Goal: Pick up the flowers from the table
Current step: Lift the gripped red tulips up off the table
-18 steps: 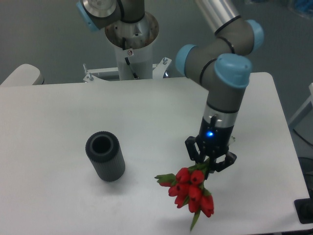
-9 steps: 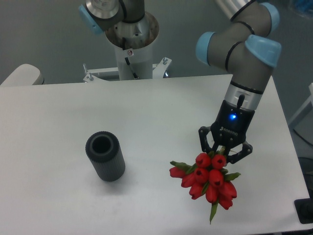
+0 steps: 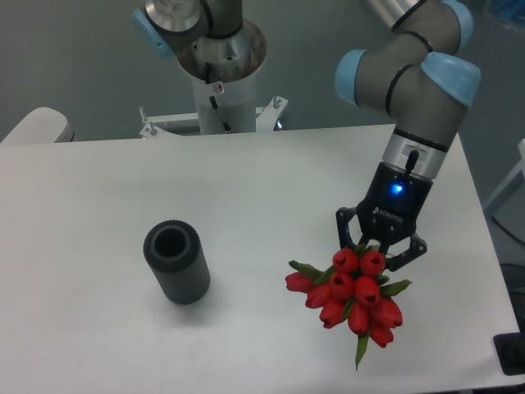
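The flowers (image 3: 349, 296), a bunch of red tulips with green leaves, hang from my gripper (image 3: 380, 250) over the front right part of the white table (image 3: 98, 205). The blooms point toward the camera and hide the stems, so the grip itself is mostly covered. My gripper is shut on the bunch from behind, its dark fingers (image 3: 347, 233) flanking the top blooms. Whether the lowest leaf tip still touches the tabletop is not clear.
A dark grey ribbed cylinder (image 3: 175, 263), open at the top, stands on the table's left half. The arm's base column (image 3: 221, 70) rises behind the far edge. The table's right edge runs close to the gripper.
The gripper has carried the flowers upward and slightly to the right over the last second; the move in the last half second is small. The cylinder has not moved.
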